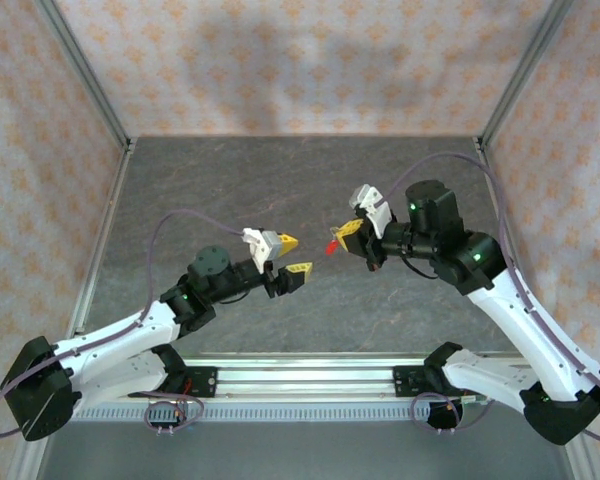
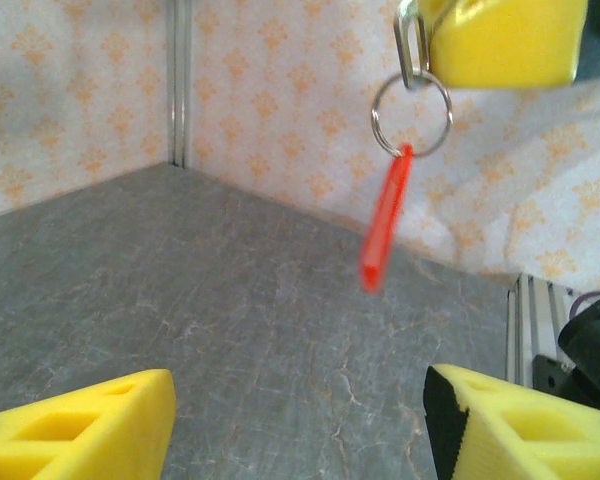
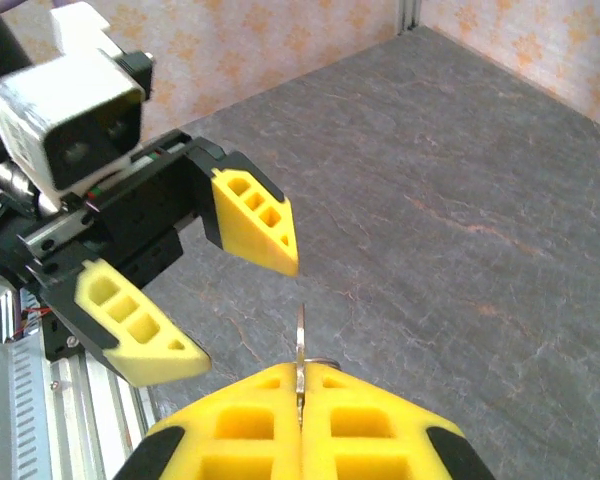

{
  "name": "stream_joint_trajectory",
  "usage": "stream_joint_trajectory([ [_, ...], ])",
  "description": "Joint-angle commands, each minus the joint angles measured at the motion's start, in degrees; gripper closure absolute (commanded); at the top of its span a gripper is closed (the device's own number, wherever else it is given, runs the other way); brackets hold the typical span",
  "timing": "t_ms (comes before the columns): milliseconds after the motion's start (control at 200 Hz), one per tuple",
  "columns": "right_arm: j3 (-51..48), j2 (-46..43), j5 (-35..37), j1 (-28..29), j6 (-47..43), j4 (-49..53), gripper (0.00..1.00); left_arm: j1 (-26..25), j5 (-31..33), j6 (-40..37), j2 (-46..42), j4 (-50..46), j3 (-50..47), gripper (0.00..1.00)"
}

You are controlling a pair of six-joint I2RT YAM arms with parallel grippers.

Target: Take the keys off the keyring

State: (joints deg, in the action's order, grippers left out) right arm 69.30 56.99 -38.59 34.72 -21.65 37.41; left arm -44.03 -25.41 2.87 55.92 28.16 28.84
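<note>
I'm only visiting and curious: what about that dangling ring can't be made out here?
Left wrist view: metal piece above the keyring, half inside the right gripper, cut by the top edge; key or clip, unclear.
Same view: red tag, blurred.
Top view: keyring too small.
Right wrist view: fingers hide it.

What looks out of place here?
Nothing broken or spilled. One oddity: a red tag hangs slanted from a keyring pinched in the shut right claw, up off the table, with the open left claw facing it.
</note>
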Motion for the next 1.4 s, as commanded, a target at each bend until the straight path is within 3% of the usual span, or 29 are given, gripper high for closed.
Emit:
stream_joint_trajectory([
  [0, -0.12, -0.48, -2.02, 0.26, -3.01, -1.80, 1.00, -1.52, 2.45, -3.77, 0.67, 3.49, 2.21, 0.34],
  [275, -1.53, -0.71, -0.43, 0.26, -1.12, -4.88, 1.00, -2.49, 4.73, -3.38, -0.44, 5.32, 3.28, 0.39],
  [541, -1.53, 0.90, 3.19, 0.26, 1.45, -6.03, 1.00, -2.54, 2.27, -0.61, -0.47, -1.02, 8.07, 0.46],
  [696, -1.91, 1.26, 4.76, 0.26, 2.64, -6.99, 1.00, -2.55, 0.67, -1.04, 0.14, -0.96, 8.75, 0.40],
  [856, -2.49, 1.38, 7.88, 0.26, 3.85, -8.72, 1.00, -2.49, 6.24, -3.62, 0.94, 3.83, 6.58, 0.40],
  [1091, -2.13, 4.89, 15.81, 0.26, 9.17, -11.93, 1.00, -2.48, 8.50, -13.85, 4.13, -3.47, 10.39, 0.33],
  [1256, -2.55, 7.77, 16.58, 0.26, 16.53, -15.79, 1.00, -0.36, 7.45, -11.97, 5.34, -0.95, 10.01, 0.34],
  [1396, -3.41, 8.30, 16.07, 0.26, 13.68, -16.24, 1.00, 0.30, 5.73, -10.74, 3.99, 1.84, 7.83, 0.36],
])
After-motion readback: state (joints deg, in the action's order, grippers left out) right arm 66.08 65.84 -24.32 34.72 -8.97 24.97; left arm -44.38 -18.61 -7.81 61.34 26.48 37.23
